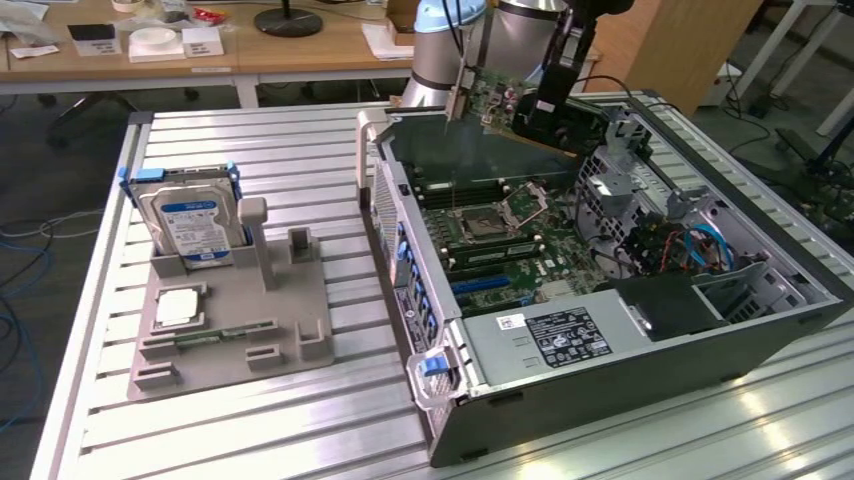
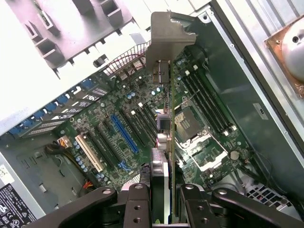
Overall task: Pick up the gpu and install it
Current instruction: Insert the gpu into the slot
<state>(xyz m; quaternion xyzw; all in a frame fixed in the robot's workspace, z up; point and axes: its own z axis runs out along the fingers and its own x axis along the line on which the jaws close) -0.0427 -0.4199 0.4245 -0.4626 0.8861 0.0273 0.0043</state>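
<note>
Green gpu (image 1: 495, 96) in pincer (image 2: 166, 197) above motherboard (image 1: 497, 228)

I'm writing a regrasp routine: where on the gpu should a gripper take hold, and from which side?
I'd pinch the gpu across its two flat faces along the top edge, away from the silvery bracket, coming from above, as the gripper does. The card is thin and stands on edge, leaving its lower edge free.
</note>
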